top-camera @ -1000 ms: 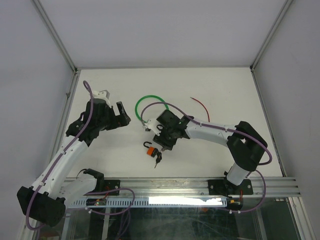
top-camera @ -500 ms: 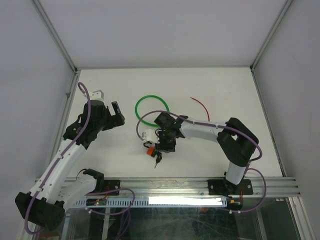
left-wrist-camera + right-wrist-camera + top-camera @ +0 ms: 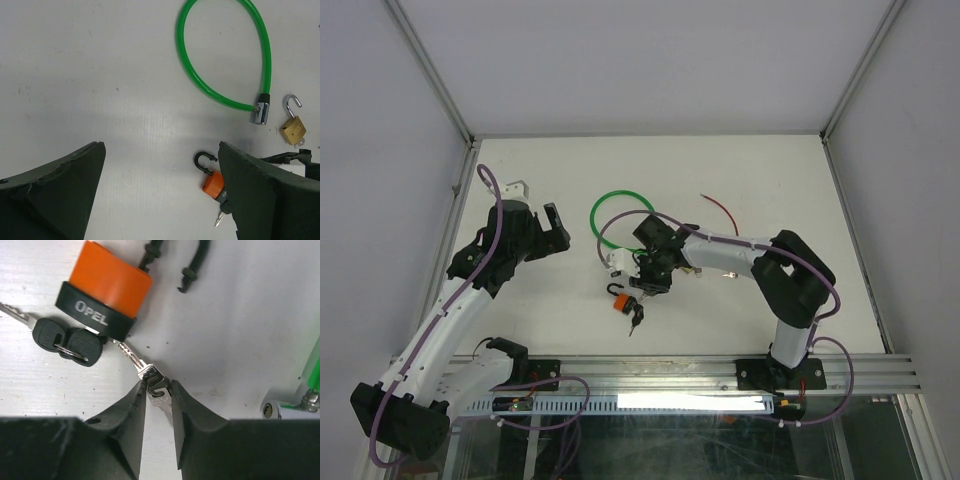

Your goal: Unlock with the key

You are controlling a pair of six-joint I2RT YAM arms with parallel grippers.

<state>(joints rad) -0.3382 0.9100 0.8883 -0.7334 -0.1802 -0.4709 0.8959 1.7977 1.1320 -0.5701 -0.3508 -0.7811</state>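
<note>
The white table [image 3: 760, 170] fills the top view. At left, the left gripper [image 3: 161, 150] hangs released, fingers spread wide. At centre, the right gripper [image 3: 159, 385] clenches a silver key [image 3: 137, 364], its head half hidden. The blade tip reaches the orange padlock [image 3: 110, 282]; whether they touch is unclear. From above, the key's blade shows.

- Our left arm [image 3: 448, 300] reaches forward from its base, bent at the elbow.
- Our left tool [image 3: 558, 224] stands spread wide, gripping nothing.
- Our right arm [image 3: 740, 258] folds inward toward the left, wrist tipped down.
- Our right tool [image 3: 157, 390] pinches a silver key [image 3: 149, 374] between nearly closed fingers.
</note>
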